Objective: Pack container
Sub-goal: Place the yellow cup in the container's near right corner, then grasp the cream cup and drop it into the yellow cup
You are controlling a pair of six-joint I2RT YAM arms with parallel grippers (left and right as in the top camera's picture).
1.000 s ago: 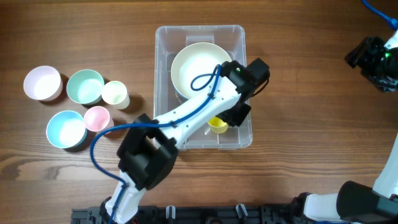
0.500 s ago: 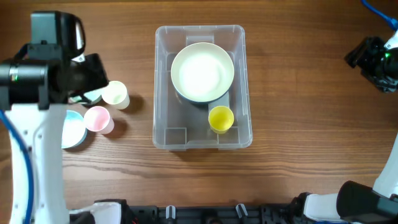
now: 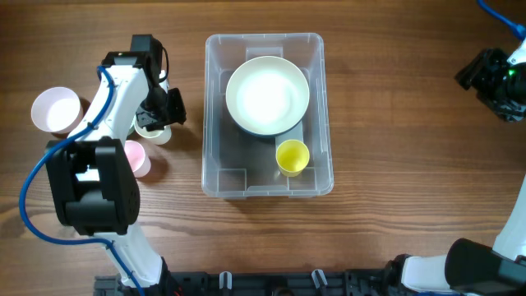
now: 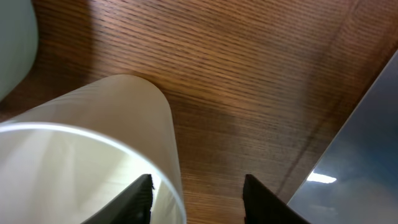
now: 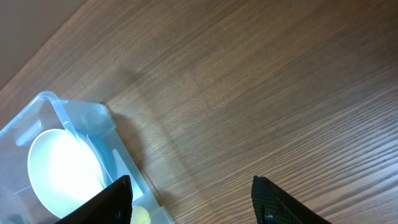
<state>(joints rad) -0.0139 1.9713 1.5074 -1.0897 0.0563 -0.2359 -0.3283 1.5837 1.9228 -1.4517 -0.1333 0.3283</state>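
The container sits in the middle of the worktop, long side running near to far. A large cream bowl fills its far half and a small yellow cup stands in its near right corner. Being thin clear plastic, the container is probably light, with walls that flex and a smooth, rather slippery skin. If it had to be shifted, the stiffer rolled rim along a long side looks like the best place to hold it. It likely needs no handling for now, since it only receives things. The piece to be picked up is the cream cup, which stands upright to the left of the container among the other cups. It looks light, rigid and thin-walled, so it should tip or skid easily under a sideways push, and a pinch across the wall just under the rim seems safest. The left hand hangs low over that cup with its jaws parted. In the left wrist view one finger lines up with the cup's rim and the other is out over bare wood, leaving a clear gap, so nothing is gripped yet. I cannot tell whether the first finger touches the wall. The right hand is well off to the far right, spread wide and empty above the wood.
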